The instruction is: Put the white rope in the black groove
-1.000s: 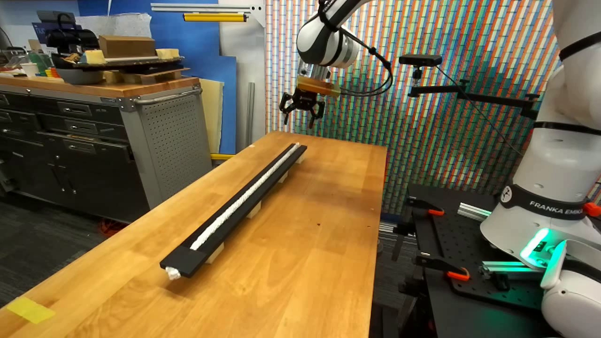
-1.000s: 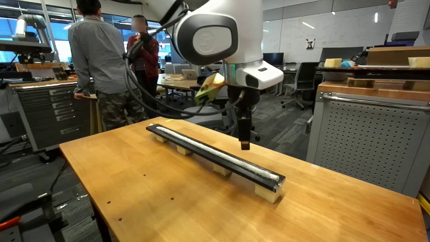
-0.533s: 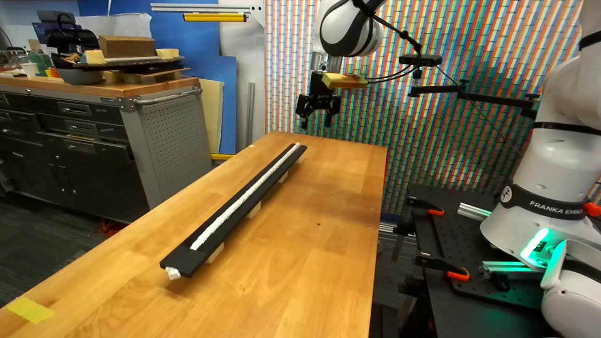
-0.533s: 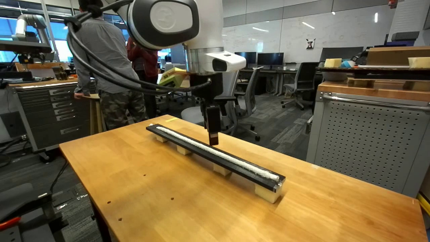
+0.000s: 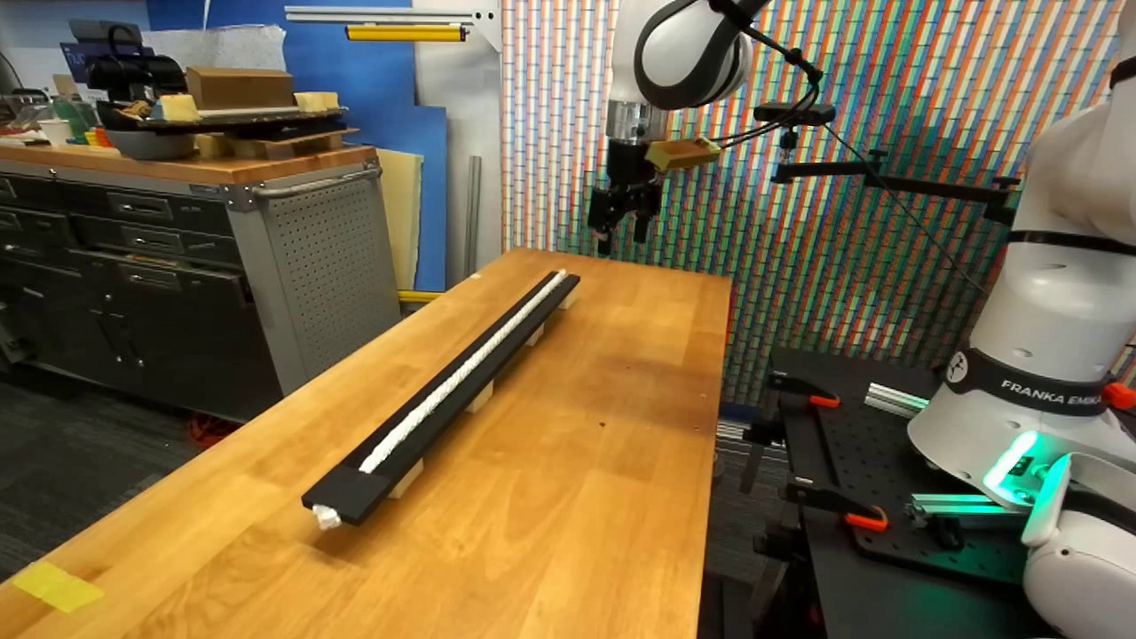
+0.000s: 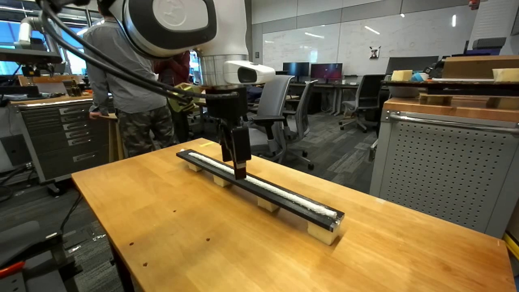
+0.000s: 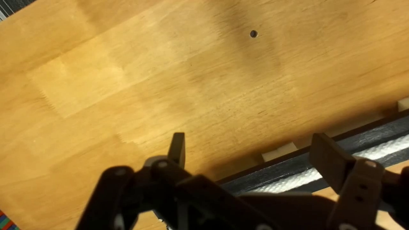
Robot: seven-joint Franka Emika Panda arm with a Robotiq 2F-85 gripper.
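Above the wooden tabletop (image 5: 577, 506), the Robotiq gripper (image 5: 623, 237) hangs spread and empty, and the braided white rope (image 5: 458, 376), lying lengthwise in the black grooved bar (image 5: 429, 426), could pull loose if a low sweep snagged it.

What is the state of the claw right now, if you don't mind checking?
Claw: open, jaws spread well apart, holding nothing; the white rope is not in its grip.

Wooden table (image 6: 194, 227): I see it below my jaws.
Pale blocks (image 6: 320, 233): on it, lower too.
Yellow tape (image 5: 59, 586): well away from the jaws.
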